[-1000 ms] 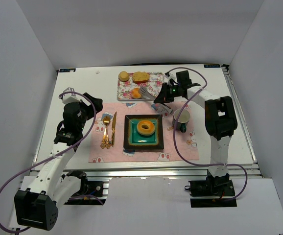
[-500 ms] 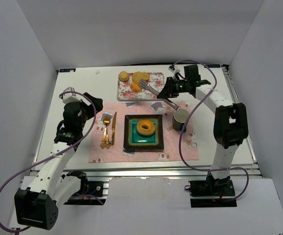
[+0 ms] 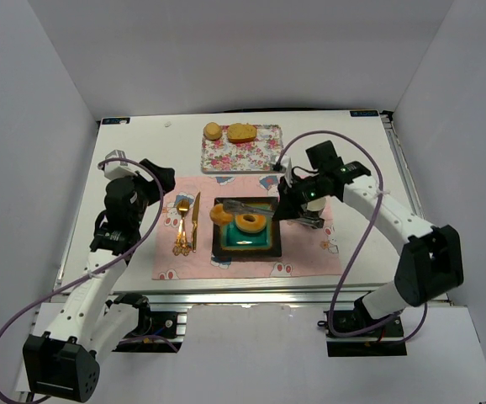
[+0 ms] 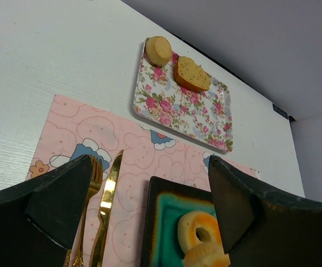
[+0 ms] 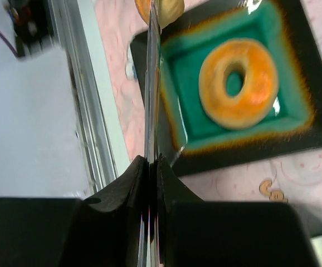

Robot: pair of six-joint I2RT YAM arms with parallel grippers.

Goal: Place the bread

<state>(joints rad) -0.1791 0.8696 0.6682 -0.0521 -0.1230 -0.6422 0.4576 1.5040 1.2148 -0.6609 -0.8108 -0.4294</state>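
Step in hand: setting the bread down on the plate. The bread roll (image 3: 219, 214) is pinched in the tips of the tongs (image 3: 241, 204) over the 9 o'clock rim of the plate (image 3: 260, 247), just beside the donut (image 3: 250, 221) at its centre. I cannot tell from the overhead view whether the roll is touching the rim or hanging just above it.

Right end effector (image 5: 150, 167): jaws squeezed fully together on the tong handles, blades pressed flat against each other in the wrist view, roll visible at their far end. It touches nothing else that I can see.

Left end effector (image 4: 147, 186): jaws spread wide, nothing between them, parked at 9 o'clock of the placemat (image 3: 176, 261).

Two other pieces sit on the floral tray (image 3: 256, 156) at 12 o'clock of the plate.

Next move, my judgement: shift the roll slightly toward 3 o'clock so it clears the rim, lower it, then ease the squeeze so the tongs spring apart. Risk: released here, the roll could tip off onto the placemat.
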